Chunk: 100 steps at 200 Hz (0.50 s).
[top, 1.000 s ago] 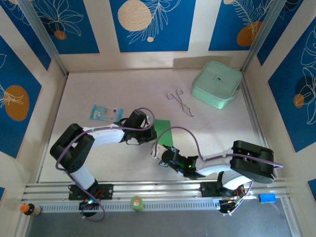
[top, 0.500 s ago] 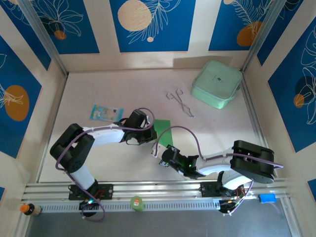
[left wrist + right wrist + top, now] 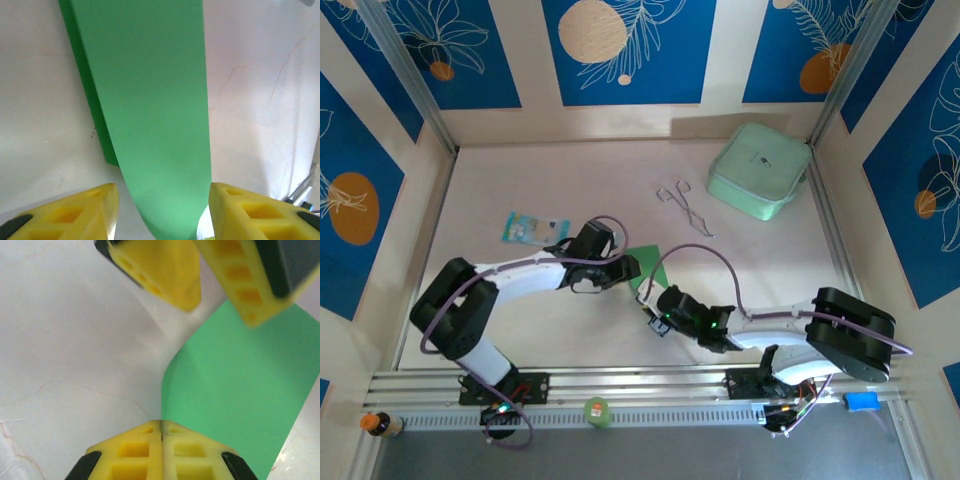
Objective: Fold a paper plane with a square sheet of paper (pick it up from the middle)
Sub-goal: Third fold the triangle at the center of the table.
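Note:
The square sheet of paper point(image 3: 646, 261) is bright green and lies mid-table between the two grippers, bent upward rather than flat. In the left wrist view the paper point(image 3: 150, 100) runs as a curved strip between my left gripper's point(image 3: 162, 217) yellow fingers point(image 3: 75, 215), which stand apart and do not clamp it. My left gripper point(image 3: 631, 268) is at the sheet's left edge. My right gripper point(image 3: 654, 318) sits at the sheet's near edge. Its fingers point(image 3: 135, 450) are pressed together, and the paper's point(image 3: 235, 385) curled edge runs into the seam between them. The paper plane is not formed.
A pale mint box point(image 3: 758, 170) stands at the back right. Metal tongs point(image 3: 685, 207) lie left of it. A light-blue packet point(image 3: 534, 229) lies behind the left arm. Side rails bound the table point(image 3: 520, 330). A green roll point(image 3: 597, 411) sits on the front rail.
My left gripper has opened and let go of the paper. My right gripper has closed on the sheet's near edge and shifted slightly right, and the sheet now looks narrower from above.

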Motion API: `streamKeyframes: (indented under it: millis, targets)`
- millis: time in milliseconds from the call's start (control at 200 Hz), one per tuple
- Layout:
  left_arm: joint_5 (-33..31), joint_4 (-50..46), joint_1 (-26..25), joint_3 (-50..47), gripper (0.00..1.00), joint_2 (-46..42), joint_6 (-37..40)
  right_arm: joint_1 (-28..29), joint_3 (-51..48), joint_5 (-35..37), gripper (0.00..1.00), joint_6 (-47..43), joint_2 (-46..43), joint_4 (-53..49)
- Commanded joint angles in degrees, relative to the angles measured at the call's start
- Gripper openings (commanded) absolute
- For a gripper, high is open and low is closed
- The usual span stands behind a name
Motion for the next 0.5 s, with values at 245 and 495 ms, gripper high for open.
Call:
streamKeyframes:
  millis: [245, 495]
  targets:
    - [-8.9, -10.7, 1.6, 3.3, 0.58, -6.7, 5.1, -12.4, 5.6, -34.1, 0.0, 14.1, -3.6, -11.1]
    - [-6.2, -8.5, 1.8, 4.0, 0.52, -5.8, 5.5, -16.6, 8.5, -43.8, 0.0, 20.3, -1.1, -13.1]
